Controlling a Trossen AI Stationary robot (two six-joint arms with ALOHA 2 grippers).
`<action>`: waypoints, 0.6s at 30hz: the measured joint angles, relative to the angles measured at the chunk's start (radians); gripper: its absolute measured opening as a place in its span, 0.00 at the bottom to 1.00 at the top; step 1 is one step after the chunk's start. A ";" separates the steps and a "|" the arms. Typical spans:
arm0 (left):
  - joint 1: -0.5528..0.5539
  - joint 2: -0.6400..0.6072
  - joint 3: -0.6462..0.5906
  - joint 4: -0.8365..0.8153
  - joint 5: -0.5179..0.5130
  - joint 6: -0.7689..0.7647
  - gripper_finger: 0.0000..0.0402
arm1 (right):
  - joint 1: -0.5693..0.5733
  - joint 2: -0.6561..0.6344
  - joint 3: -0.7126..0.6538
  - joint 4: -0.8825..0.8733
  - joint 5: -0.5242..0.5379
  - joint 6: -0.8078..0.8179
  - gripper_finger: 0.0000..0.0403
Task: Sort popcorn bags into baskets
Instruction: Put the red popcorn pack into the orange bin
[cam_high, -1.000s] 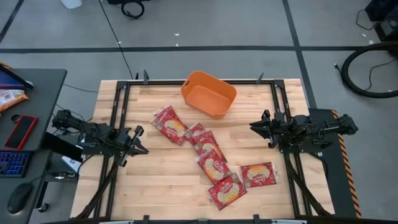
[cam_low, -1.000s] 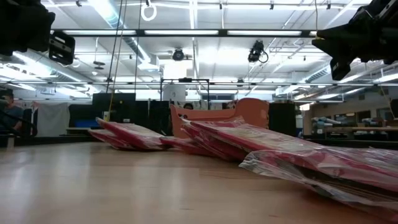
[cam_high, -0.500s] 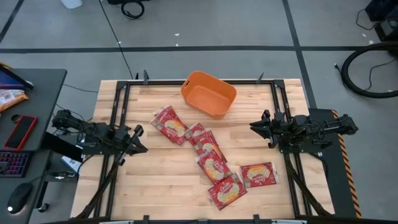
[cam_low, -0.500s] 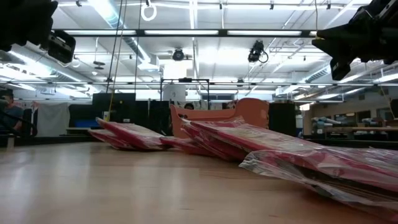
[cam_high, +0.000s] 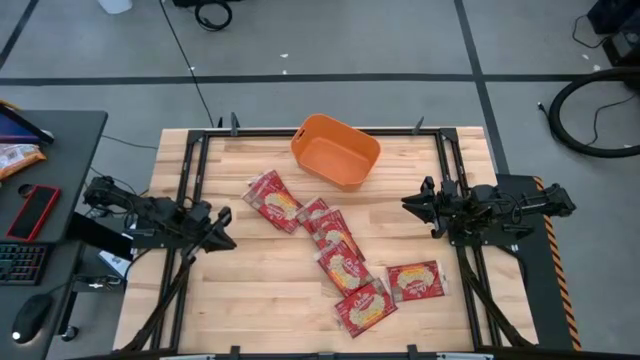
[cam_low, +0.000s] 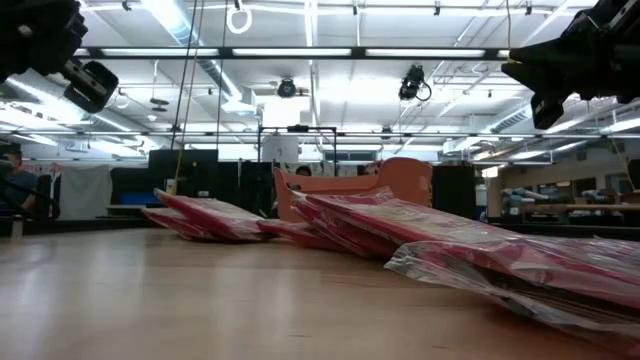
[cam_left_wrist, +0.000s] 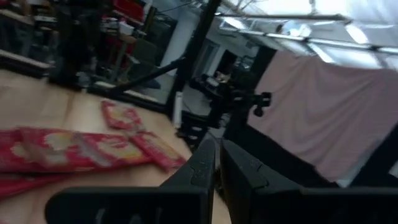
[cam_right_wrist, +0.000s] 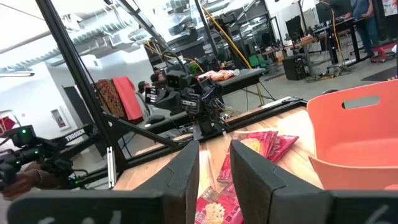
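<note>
Several red popcorn bags (cam_high: 345, 268) lie flat in a loose chain across the table's middle. One lies apart near the right (cam_high: 415, 282). The orange basket (cam_high: 335, 150) stands near the far edge and is bare inside. My left gripper (cam_high: 228, 228) hovers shut near the table's left edge, left of the bags (cam_left_wrist: 68, 149). My right gripper (cam_high: 406, 203) hovers at the right side, slightly open, facing the bags (cam_right_wrist: 255, 146) and the basket (cam_right_wrist: 354, 137). In the low view, bags (cam_low: 400, 225) overlap in front of the basket (cam_low: 360, 185).
Black frame rails (cam_high: 190, 180) run along the table's left, right and far sides. A side desk (cam_high: 50, 200) to the left carries a phone, a keyboard and a mouse. Bare wood (cam_high: 260, 290) lies at the near left of the table.
My left gripper has tipped and turned a little where it hovers near the table's left edge. The bags and the basket have stayed where they were.
</note>
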 joint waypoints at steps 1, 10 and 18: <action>0.000 0.003 0.000 0.007 0.009 -0.001 0.07 | 0.000 0.000 0.000 0.000 0.000 0.000 0.24; 0.003 0.125 0.001 0.030 -0.131 -0.035 0.07 | 0.000 0.000 0.000 0.000 0.000 0.000 0.24; 0.003 0.488 0.144 0.028 -0.231 0.031 0.07 | 0.000 0.000 0.000 0.000 0.000 0.000 0.24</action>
